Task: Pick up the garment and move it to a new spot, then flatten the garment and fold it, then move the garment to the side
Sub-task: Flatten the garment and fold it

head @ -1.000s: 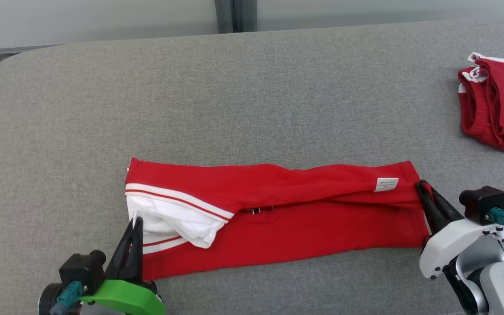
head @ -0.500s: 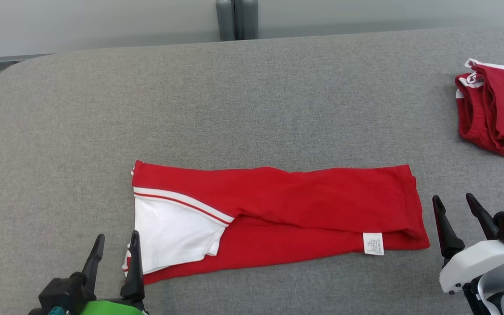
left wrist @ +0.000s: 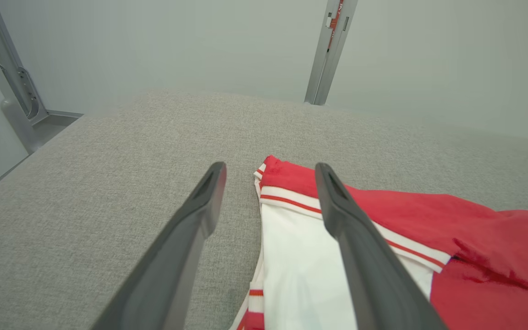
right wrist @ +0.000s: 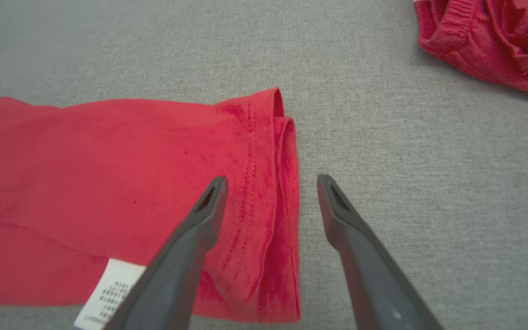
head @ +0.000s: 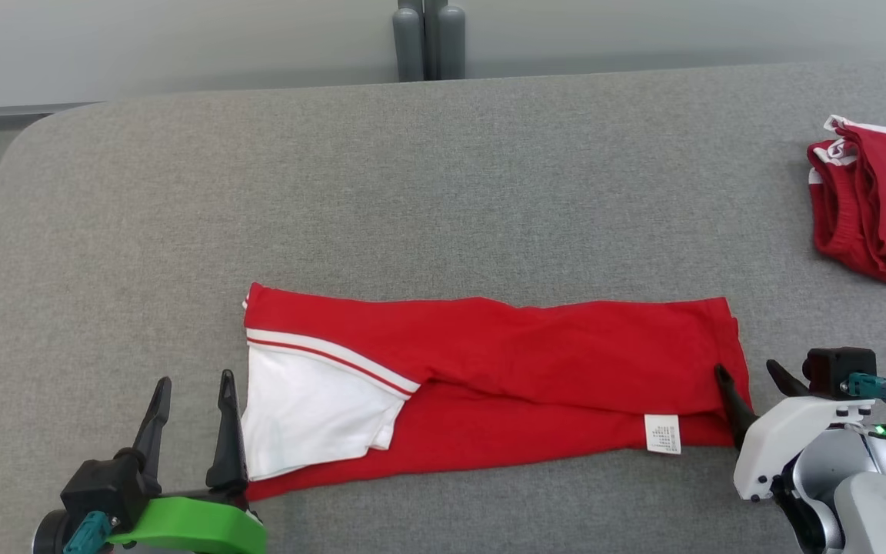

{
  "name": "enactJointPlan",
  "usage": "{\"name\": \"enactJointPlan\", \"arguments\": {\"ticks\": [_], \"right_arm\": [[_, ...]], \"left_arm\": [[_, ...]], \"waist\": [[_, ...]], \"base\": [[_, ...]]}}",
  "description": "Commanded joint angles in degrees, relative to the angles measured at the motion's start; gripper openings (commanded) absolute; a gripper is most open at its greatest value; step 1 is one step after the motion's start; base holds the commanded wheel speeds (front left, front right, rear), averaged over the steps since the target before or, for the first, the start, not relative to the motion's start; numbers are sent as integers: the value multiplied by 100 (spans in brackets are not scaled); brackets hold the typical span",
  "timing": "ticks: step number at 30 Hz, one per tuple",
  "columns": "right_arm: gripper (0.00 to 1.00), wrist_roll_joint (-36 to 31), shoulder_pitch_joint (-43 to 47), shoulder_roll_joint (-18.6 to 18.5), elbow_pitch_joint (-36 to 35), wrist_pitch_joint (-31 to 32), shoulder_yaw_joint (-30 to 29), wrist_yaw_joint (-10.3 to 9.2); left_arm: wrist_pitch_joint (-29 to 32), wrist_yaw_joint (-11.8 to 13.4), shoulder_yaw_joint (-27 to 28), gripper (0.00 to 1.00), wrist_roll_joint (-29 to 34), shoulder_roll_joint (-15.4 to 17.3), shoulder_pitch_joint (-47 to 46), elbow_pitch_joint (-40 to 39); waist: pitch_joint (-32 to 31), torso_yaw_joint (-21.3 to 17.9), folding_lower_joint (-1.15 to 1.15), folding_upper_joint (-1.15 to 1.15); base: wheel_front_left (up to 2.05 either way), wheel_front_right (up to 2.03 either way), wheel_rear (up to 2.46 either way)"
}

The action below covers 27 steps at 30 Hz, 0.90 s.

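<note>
Long folded red cotton garment with white striped sleeve (head: 527, 369) lies flat on grey fabric desk (head: 443, 192), long axis side to side before me. Left jaws apart, straddling its white end. Right jaws apart, straddling its hem end. I judge the right jaws nearer.

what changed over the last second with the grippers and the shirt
Both the left gripper and right gripper let go of the red garment with white panel and now stand open at its ends; the right one straddles the hem. Its white label went from far edge to near edge. The other red garment at far right stayed.
</note>
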Motion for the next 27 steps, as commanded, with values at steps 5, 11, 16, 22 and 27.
{"name": "enactJointPlan", "arguments": {"ticks": [5, 11, 16, 22, 27], "right_arm": [[100, -16, -356, -60, 722, 225, -8, -9], [58, 243, -465, -4, 1142, 535, 151, -3], [0, 452, -520, -14, 1179, 584, 230, -3], [0, 521, -750, -178, 973, 517, 282, -10], [0, 565, -891, -443, 698, 624, 308, -10]], "left_arm": [[-57, 69, 72, 100, 35, 47, -85, 58], [-101, 88, 104, 100, -2, 47, -60, 108], [-127, 108, 130, 100, -26, 46, -25, 137], [-146, 119, 149, 100, -10, 64, -18, 167], [-156, 148, 147, 100, 1, 73, -12, 140]], "waist": [[17, 135, 0, 0], [-4, 200, 0, 0], [-24, 157, 0, 0], [-33, -26, 0, 0], [-28, -242, 0, 0]], "base": [[0, 0, 0], [0, 0, 0], [0, 0, 0], [0, 0, 0], [0, 0, 0]]}}
